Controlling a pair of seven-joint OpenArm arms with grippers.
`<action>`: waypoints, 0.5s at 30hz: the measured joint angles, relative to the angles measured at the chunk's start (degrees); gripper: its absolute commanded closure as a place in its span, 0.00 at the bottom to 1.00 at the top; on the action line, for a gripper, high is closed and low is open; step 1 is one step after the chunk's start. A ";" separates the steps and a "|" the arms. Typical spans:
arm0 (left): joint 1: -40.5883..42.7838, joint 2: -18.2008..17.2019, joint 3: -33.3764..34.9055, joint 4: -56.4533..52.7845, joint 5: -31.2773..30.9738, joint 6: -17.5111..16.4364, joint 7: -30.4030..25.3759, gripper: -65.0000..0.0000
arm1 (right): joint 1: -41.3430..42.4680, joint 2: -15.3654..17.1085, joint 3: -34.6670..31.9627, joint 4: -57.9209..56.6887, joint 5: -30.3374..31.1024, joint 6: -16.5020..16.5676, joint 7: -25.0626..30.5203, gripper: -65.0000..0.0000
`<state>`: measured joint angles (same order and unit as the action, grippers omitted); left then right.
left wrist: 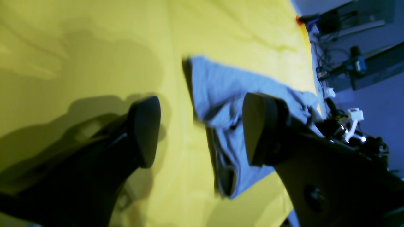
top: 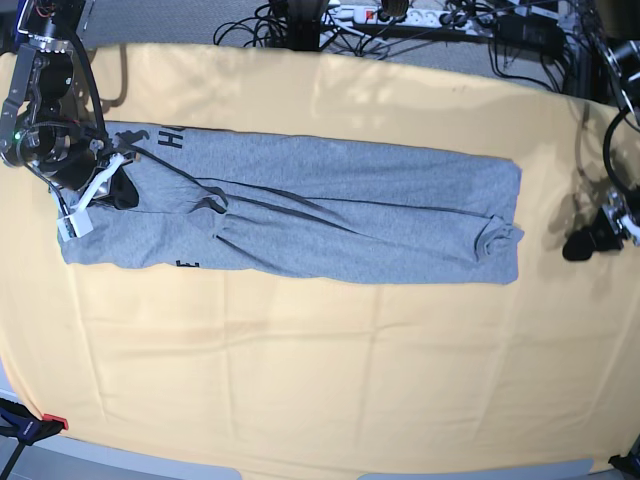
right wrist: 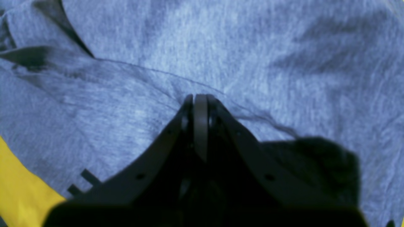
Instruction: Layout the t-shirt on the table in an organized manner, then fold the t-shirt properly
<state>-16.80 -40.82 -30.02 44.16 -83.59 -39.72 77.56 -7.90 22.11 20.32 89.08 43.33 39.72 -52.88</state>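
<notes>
Base view: you have the t-shirt (top: pixel 330 215) lying as a long folded strip across the far half of the table (top: pixel 300 370), running from near one side edge toward the other, parallel to the far edge; black lettering peeks out at the strip's end beside the right gripper (top: pixel 118 190); a small bunched fold sits at the opposite end; the right gripper is raised over the shirt's end close to the table's side edge, near the far corner; the left gripper (top: pixel 578 245) sits off the shirt, near the opposite side edge, apart from the cloth's bunched end; cables (top: pixel 400 20) and a power strip (top: pixel 385 14) lie beyond the far edge. Right wrist view: your right gripper (right wrist: pixel 200 101) has its jaws pressed together with grey fabric below the tips, holding nothing above the shirt (right wrist: pixel 221 47); yellow table cloth (right wrist: pixel 19 186) shows at the lower corner; a bit of black lettering beside it. Left wrist view: your left gripper (left wrist: pixel 202 130) is spread wide with nothing between the fingers; it hangs above the table (left wrist: pixel 94 47), with the shirt's end (left wrist: pixel 221 91) seen through the gap, not touched; picture is blurred.
</notes>
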 measured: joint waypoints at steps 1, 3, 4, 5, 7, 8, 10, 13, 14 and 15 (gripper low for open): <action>1.07 0.04 0.00 0.00 0.00 0.00 -0.04 0.35 | -0.02 -0.04 0.00 0.00 0.11 0.00 0.00 1.00; 3.08 0.72 -0.04 0.00 0.00 -0.04 -0.07 0.35 | 0.02 -0.02 0.04 0.00 0.11 0.00 -0.02 1.00; 3.93 1.31 -0.04 0.00 0.00 -0.04 -0.04 0.35 | 0.00 -0.04 0.04 0.00 0.04 0.00 -0.02 1.00; 4.68 2.05 -0.02 0.00 0.00 -0.04 -0.09 0.35 | 0.00 -0.04 0.04 0.00 0.04 0.00 0.00 1.00; 5.20 3.21 -0.07 0.02 -0.46 -0.39 -1.03 0.35 | 0.02 -0.04 0.04 0.00 0.13 0.00 -0.02 1.00; 5.01 3.54 -0.07 0.09 -0.46 -0.13 -0.94 0.35 | 0.02 -0.04 0.04 0.00 0.15 0.00 0.00 1.00; 4.68 5.16 0.46 0.26 -0.55 -0.46 -1.68 0.35 | 0.15 -0.04 0.04 0.02 0.13 0.00 -0.04 1.00; 4.28 6.38 3.43 0.50 -1.11 -1.22 -2.54 0.35 | 0.13 -0.04 0.04 0.04 0.11 0.00 -0.07 1.00; 4.20 6.71 4.44 0.52 -1.16 -1.31 -2.89 0.35 | 0.13 -0.04 0.04 0.04 0.13 0.00 -0.13 1.00; 4.02 7.23 5.40 0.72 -1.29 -1.33 -2.99 0.35 | 0.13 -0.04 0.04 0.04 0.15 0.00 -0.22 1.00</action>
<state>-12.78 -33.58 -24.62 44.88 -84.88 -41.06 74.56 -7.77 22.06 20.36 89.12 43.48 39.72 -53.10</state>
